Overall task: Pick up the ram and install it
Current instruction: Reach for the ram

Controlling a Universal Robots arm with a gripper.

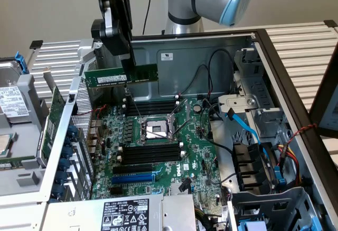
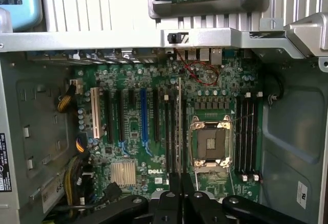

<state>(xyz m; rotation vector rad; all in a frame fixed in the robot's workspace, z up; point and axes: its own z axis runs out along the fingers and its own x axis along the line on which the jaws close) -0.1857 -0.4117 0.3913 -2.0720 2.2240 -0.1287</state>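
Note:
The ram [image 1: 121,75], a long thin green stick with a white label, hangs level above the open computer case, high over the nearer bank of memory slots. My gripper [image 1: 128,66] is shut on it near its middle, black fingers coming down from above. In the wrist view the ram [image 2: 179,126] shows edge-on as a thin line running out from the gripper [image 2: 180,183]. Below lie empty black memory slots, one bank [image 1: 150,107] beyond the CPU socket [image 1: 155,129] and another bank [image 1: 148,154] nearer. The ram is clear of all of them.
A green expansion card [image 1: 53,120] stands in the swung-out bracket at the exterior view's left, beside a hard drive [image 1: 10,101]. Blue cables [image 1: 248,130] and black wires crowd the drive bay on the right. The case's far wall [image 1: 179,67] rises well behind the ram.

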